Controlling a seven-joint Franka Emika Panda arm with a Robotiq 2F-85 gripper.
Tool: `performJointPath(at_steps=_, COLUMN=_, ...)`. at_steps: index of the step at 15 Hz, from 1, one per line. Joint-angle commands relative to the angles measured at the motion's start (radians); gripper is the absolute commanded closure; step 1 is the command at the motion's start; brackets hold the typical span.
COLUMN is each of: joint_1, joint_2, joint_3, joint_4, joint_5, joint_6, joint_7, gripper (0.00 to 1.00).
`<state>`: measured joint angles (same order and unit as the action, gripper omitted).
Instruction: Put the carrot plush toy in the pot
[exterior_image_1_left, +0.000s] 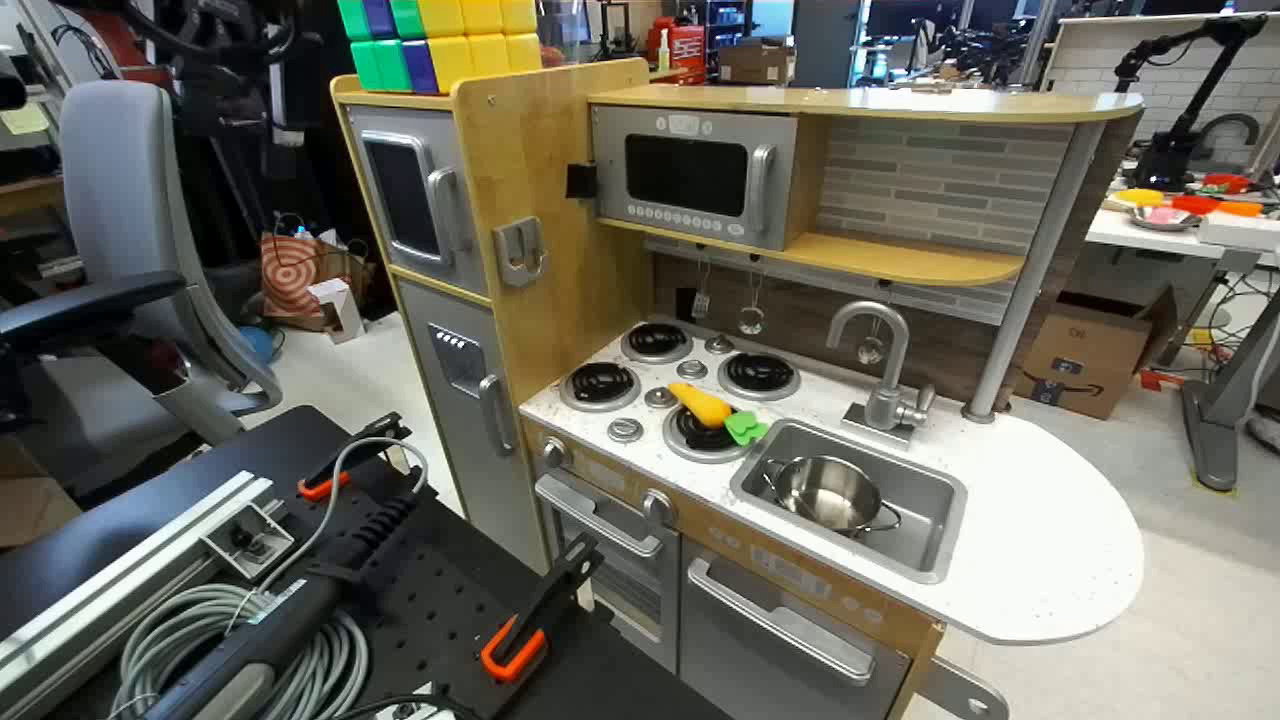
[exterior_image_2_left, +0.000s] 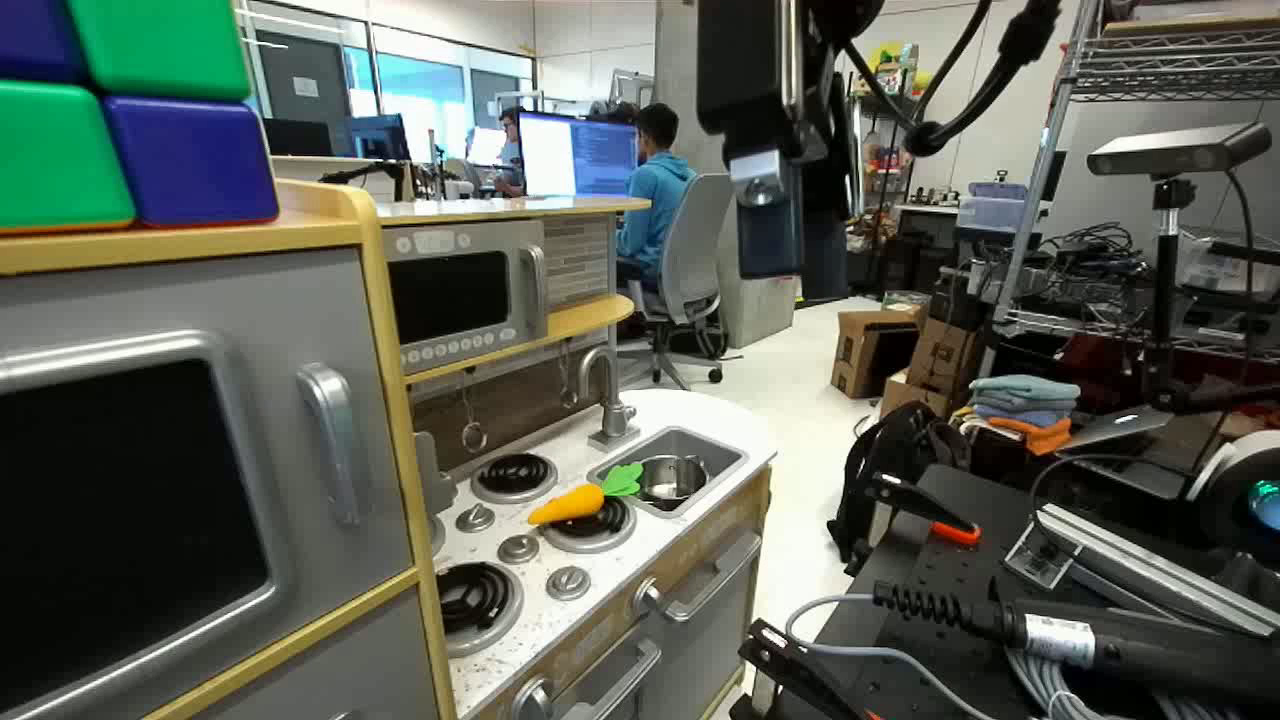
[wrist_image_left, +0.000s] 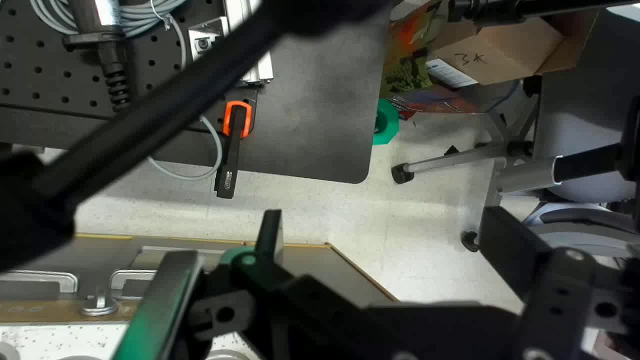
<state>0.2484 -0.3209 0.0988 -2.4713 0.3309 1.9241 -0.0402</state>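
Observation:
The carrot plush toy (exterior_image_1_left: 703, 406), yellow-orange with green leaves, lies across the front burner beside the sink. It also shows in the other camera's exterior view (exterior_image_2_left: 572, 504), its leafy end pointing toward the sink. The pot (exterior_image_1_left: 815, 490) is small, silver, two-handled and open at the top. It sits upright inside the sink and also shows in an exterior view (exterior_image_2_left: 688, 478). My gripper (wrist_image_left: 385, 225) is open with nothing between its fingers. Part of it hangs at the top of an exterior view (exterior_image_2_left: 768, 220), high and apart from toy and pot. The wrist view shows neither toy nor pot.
The grey sink (exterior_image_1_left: 935, 540) has a tall faucet (exterior_image_1_left: 888, 360) behind it. A toy microwave (exterior_image_1_left: 690, 175) and shelf overhang the counter's back. A tall toy fridge (exterior_image_1_left: 540, 180) with coloured blocks (exterior_image_1_left: 440, 45) stands beside the stove. A black table (exterior_image_1_left: 440, 590) holds clamps and cable.

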Motion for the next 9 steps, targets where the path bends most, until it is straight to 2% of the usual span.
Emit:
performJointPath(at_steps=1, joint_1=-0.020, joint_2=-0.001, joint_3=0.018, joint_4=0.002, joint_5=0.005, joint_6=-0.004, joint_7=-0.005, gripper=0.00)
performJointPath(at_steps=2, joint_1=-0.018, joint_2=0.009, joint_3=0.011, joint_4=-0.008, joint_5=0.025, joint_6=0.102, joint_7=-0.062, gripper=0.00)
performJointPath(at_steps=4, joint_1=-0.030, joint_2=0.062, joint_3=0.006, joint_4=0.018, joint_5=-0.030, joint_6=0.235, joint_7=-0.135, gripper=0.00)
performJointPath(at_steps=9, joint_1=-0.071, joint_2=0.200, joint_3=-0.024, joint_4=0.094, joint_5=-0.080, joint_6=0.605, joint_7=-0.235, gripper=0.00)
